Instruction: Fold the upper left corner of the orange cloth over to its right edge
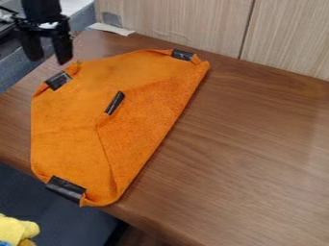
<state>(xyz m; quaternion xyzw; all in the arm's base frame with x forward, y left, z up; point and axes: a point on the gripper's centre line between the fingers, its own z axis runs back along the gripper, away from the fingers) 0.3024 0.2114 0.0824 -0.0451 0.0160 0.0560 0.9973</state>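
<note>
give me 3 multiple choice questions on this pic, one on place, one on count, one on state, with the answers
1. Where is the gripper relative to the cloth?
a) at its lower right
b) near its upper left
c) over its middle

2. How many black strips show on the cloth?
a) two
b) six
c) four

3. How does the cloth lie?
a) partly folded
b) rolled up
c) hung up

Answers:
1 b, it hangs beside that end
2 c, one is near the middle, three nearer the edges
3 a, a flap is turned inward
</note>
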